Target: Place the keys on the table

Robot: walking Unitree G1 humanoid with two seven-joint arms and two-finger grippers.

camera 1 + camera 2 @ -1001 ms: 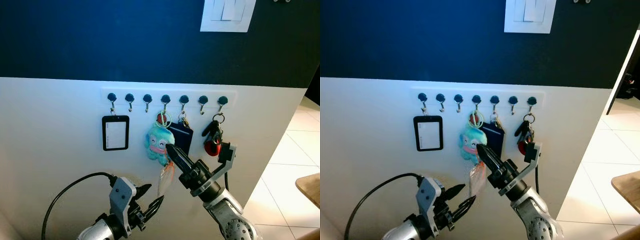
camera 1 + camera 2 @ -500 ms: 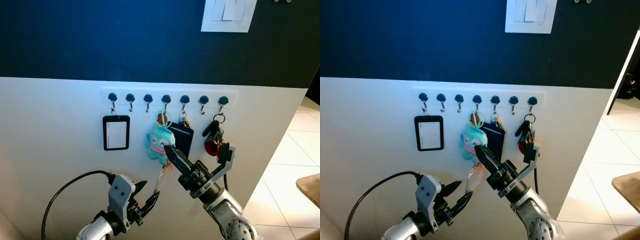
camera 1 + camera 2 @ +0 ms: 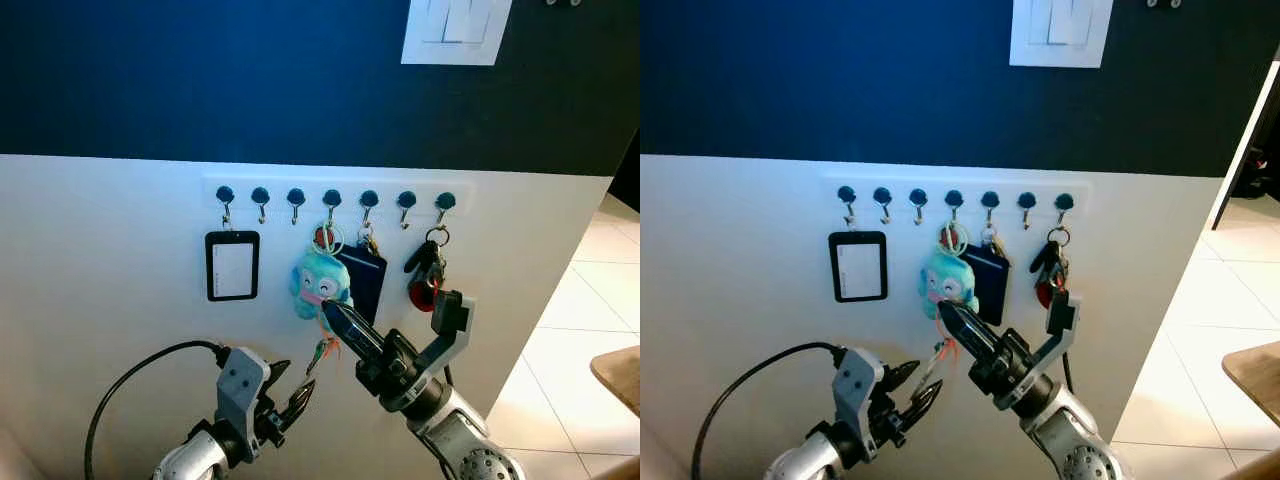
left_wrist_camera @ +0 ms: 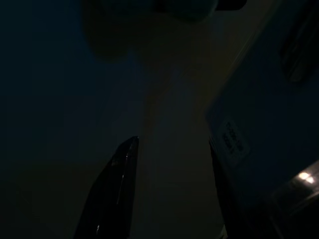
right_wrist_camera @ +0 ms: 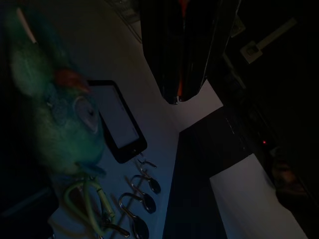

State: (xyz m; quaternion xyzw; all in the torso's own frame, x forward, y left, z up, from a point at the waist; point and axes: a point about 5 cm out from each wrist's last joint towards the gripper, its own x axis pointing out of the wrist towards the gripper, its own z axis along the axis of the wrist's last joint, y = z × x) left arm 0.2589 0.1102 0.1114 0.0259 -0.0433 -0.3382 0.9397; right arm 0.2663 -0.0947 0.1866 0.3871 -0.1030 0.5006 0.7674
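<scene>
Left gripper (image 3: 290,398) sits low in front of the white wall panel, its 2 long black fingers parted a little with nothing between them; a black cable (image 3: 130,385) loops off its wrist. In the dark left wrist view those fingers (image 4: 112,191) stand apart against the pale wall. Right gripper (image 3: 335,315) reaches up and forward from the silver arm, its black tips pressed together at the lower edge of the plush; in the right wrist view a thin orange strip shows between the closed fingers (image 5: 179,55), but what it belongs to cannot be told. Just beyond the tips hangs the teal plush keychain (image 3: 320,283), soft and fuzzy, rounded, with a pink mouth, hanging straight down on a pale green ring from the 4th hook. An orange tassel (image 3: 326,349) dangles below it. Touching its right side is a flat dark navy card holder (image 3: 364,276), upright on the 5th hook. Further right, a bunch of keys with a red fob (image 3: 427,276) hangs vertically from the 7th hook. To the left, a black-framed rectangular badge holder (image 3: 232,265) hangs on the 1st hook. The hook rail (image 3: 335,196) carries 7 dark round knobs with metal hooks. Above it is a dark blue wall with a white light switch (image 3: 456,30). Tiled floor (image 3: 590,330) lies at right.
</scene>
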